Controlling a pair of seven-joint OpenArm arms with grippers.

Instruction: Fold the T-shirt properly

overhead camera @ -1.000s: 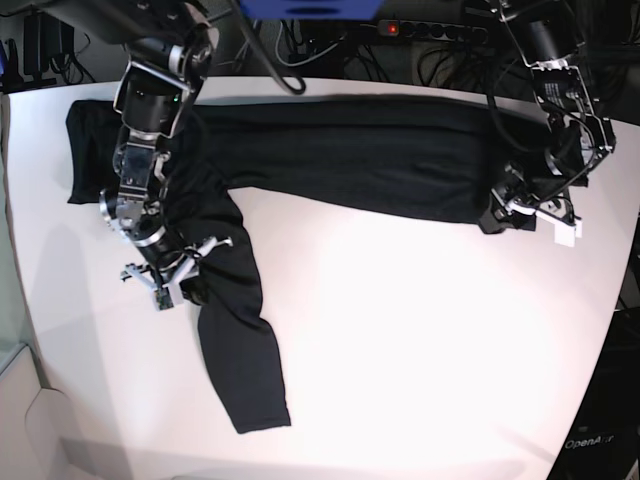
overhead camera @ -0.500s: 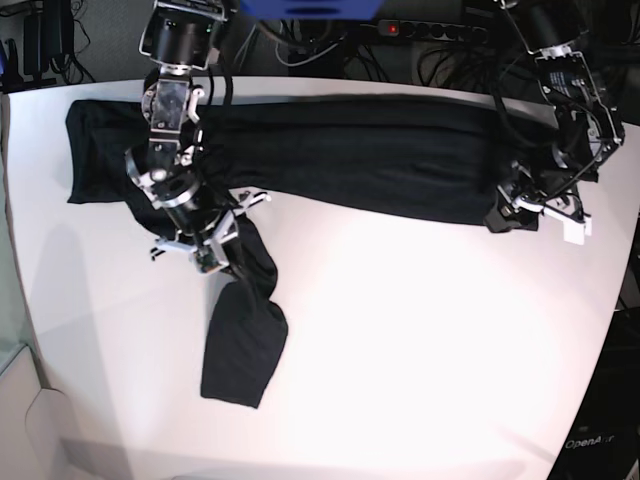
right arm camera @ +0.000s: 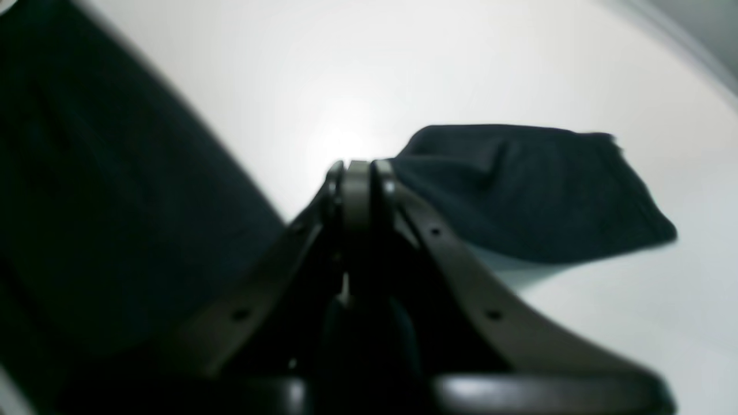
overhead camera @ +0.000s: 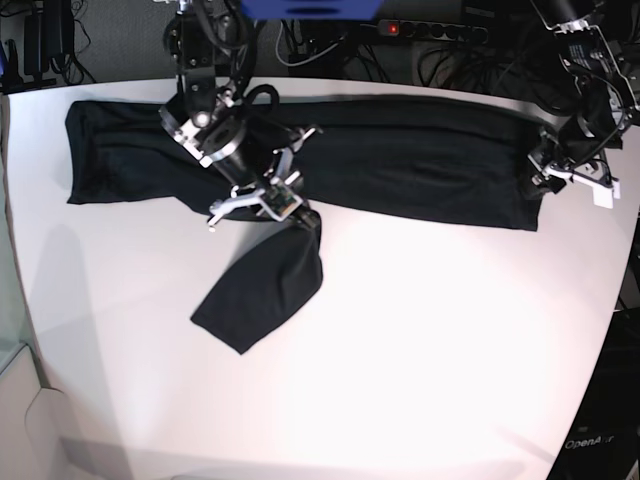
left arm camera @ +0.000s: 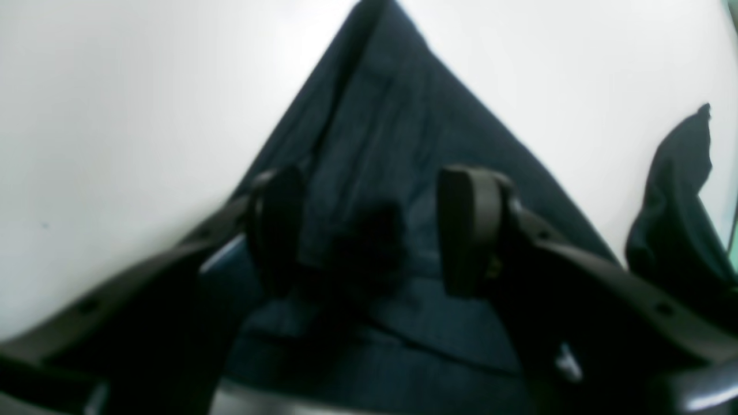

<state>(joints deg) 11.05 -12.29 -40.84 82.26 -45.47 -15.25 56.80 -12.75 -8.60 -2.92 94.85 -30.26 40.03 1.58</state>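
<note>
The black T-shirt [overhead camera: 400, 160] lies stretched along the back of the white table [overhead camera: 450, 350]. Its long sleeve [overhead camera: 265, 290] hangs from my right gripper [overhead camera: 290, 210], which is shut on the cloth near the body's front edge. In the right wrist view the right gripper [right arm camera: 357, 170] has its jaws pressed together, with the sleeve [right arm camera: 519, 190] trailing to the right. My left gripper [overhead camera: 550, 178] is at the shirt's right end. In the left wrist view the left gripper [left arm camera: 375, 230] stands open, its fingers [left arm camera: 473, 230] spread over the T-shirt [left arm camera: 392, 115].
A power strip and cables [overhead camera: 430, 28] run behind the table's far edge. The table's curved right edge [overhead camera: 625, 290] is close to the left arm. White tabletop spreads in front of the shirt.
My right gripper has carried the sleeve up and to the right, toward the shirt's body. My left gripper moved right and back.
</note>
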